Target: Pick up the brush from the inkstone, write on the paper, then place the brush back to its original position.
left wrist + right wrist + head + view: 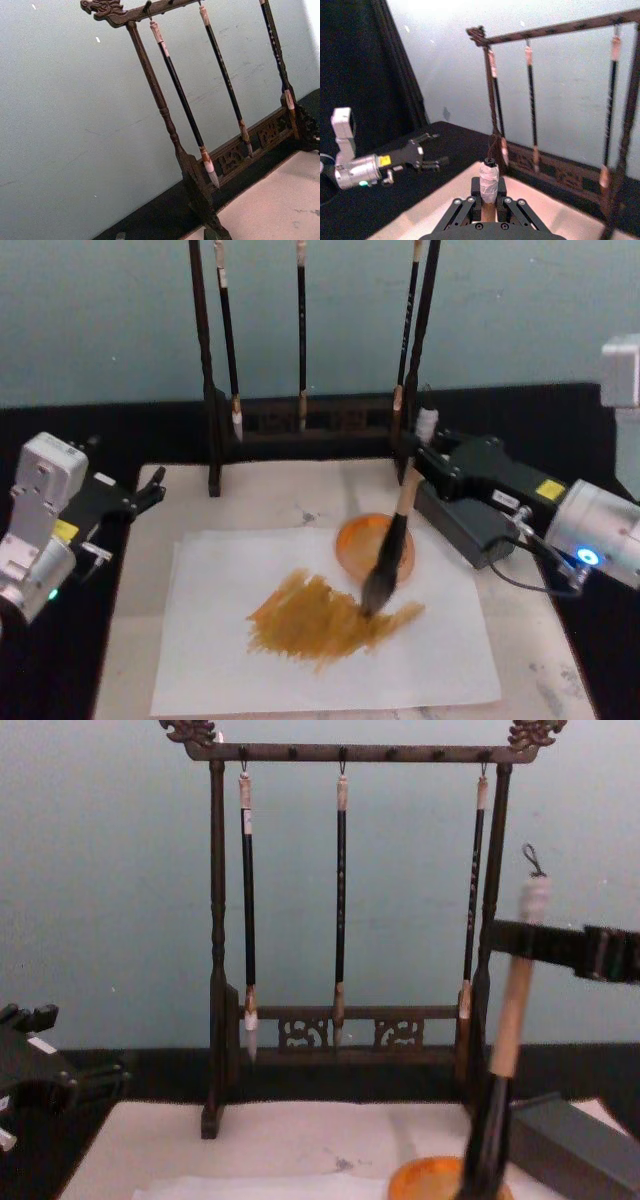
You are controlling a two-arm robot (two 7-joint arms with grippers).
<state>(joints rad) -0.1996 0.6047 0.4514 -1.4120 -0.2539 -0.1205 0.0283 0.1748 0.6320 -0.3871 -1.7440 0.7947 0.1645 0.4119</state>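
Observation:
The brush (390, 550) stands tilted, its dark tuft pressed on the white paper (220, 640) at the right end of a wide ochre smear (320, 620). My right gripper (416, 452) is shut on the tan handle near its pale top, which the right wrist view shows between the fingers (506, 206). In the chest view the handle (512, 1020) rises beside the orange dish (430, 1182). That round orange inkstone (352, 540) lies just behind the tuft, overlapping the paper's far edge. My left gripper (152, 490) rests open at the table's left edge, away from the paper.
A dark wooden rack (300, 425) with three slim black brushes hanging from it stands behind the paper. A dark grey box (465, 525) sits under my right arm, right of the inkstone. The paper lies on a pale cream mat (290, 495) bearing a small dark smudge.

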